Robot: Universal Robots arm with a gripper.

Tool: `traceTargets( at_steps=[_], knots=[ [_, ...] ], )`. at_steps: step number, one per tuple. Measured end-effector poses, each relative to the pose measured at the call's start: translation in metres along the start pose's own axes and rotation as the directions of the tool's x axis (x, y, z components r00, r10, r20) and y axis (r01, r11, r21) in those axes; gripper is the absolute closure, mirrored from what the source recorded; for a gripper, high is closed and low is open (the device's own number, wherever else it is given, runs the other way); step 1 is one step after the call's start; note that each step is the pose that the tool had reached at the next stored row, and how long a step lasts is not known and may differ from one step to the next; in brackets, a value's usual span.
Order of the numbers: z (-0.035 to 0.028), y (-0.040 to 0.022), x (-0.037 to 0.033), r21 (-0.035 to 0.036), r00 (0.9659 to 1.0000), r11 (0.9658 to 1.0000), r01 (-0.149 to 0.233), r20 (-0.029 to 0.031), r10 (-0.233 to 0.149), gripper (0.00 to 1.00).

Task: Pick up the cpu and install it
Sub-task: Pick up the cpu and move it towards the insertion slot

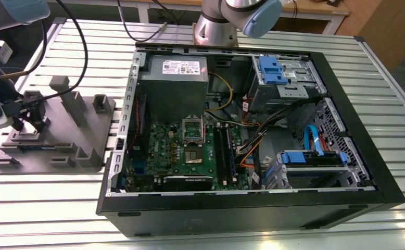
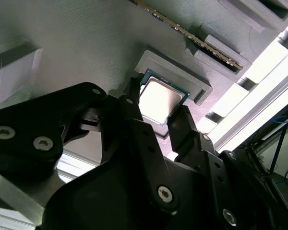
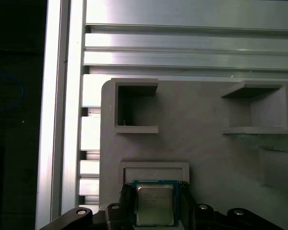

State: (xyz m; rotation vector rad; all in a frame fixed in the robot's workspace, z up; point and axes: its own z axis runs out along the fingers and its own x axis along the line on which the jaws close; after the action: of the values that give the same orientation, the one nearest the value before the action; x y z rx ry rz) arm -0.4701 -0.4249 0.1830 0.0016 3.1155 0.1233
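Tool (image 3: 155,197) low, pointing straight down

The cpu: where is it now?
The cpu lies in the grey tray at the end effector, to the exterior view's left of the computer case.

Gripper (image 1: 23,124) low over the grey tray (image 1: 95,133), set among its raised blocks (image 1: 67,91); the tallest stand on the side toward the computer case (image 1: 258,208). The cpu (image 2: 158,99) lies in a shallow pocket with a raised lip (image 2: 180,72) along one edge, its top uncovered. Inside the case, the socket (image 1: 193,155) is open from above, hemmed in by the power supply (image 1: 173,88) and loose cables (image 1: 258,140).
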Motion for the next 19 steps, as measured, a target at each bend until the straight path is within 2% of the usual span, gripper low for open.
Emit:
traceTargets(
  at_steps=[12,19],
  knots=[
    [-0.0003,0.0000,0.0000,0.0007,1.0000,1.0000,0.000,0.0002,0.000,0.53],
    [-0.0125,0.0010,-0.0003,0.0012,1.0000,1.0000,0.000,0.0000,0.000,0.53]
  ],
)
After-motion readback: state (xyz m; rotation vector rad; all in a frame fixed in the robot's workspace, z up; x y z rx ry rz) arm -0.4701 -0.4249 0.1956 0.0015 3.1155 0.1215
